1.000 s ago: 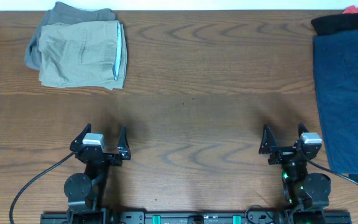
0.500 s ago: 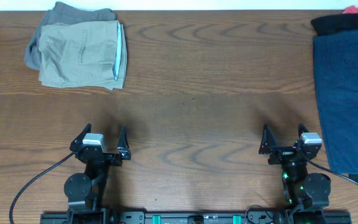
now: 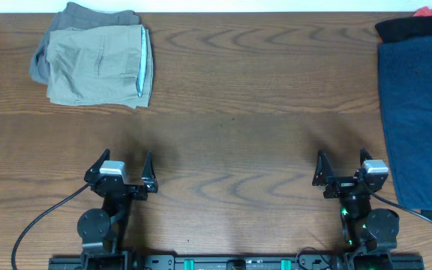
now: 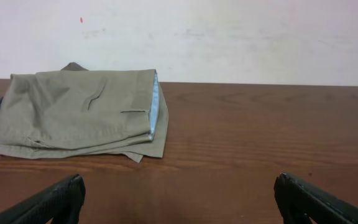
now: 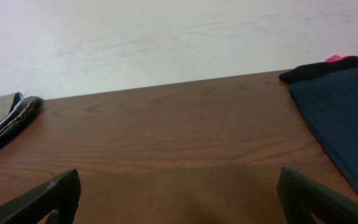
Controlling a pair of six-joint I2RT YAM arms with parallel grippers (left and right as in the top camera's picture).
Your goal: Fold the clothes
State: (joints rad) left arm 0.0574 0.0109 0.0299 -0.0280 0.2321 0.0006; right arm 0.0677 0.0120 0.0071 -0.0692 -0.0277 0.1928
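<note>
Folded khaki shorts (image 3: 96, 66) with a pale blue waistband lie at the table's far left on top of a grey-olive garment (image 3: 88, 16); the left wrist view shows them ahead (image 4: 79, 112). A navy garment (image 3: 418, 112) lies spread along the right edge, with black (image 3: 407, 28) and red (image 3: 430, 12) clothes behind it; the right wrist view catches the navy cloth (image 5: 347, 118). My left gripper (image 3: 121, 166) and right gripper (image 3: 343, 165) rest near the front edge, both open and empty, the right one close to the navy garment.
The brown wooden table (image 3: 261, 97) stretches between the two piles. A white wall (image 4: 229, 37) rises behind its far edge. Black cables (image 3: 40, 221) run from the grippers at the front.
</note>
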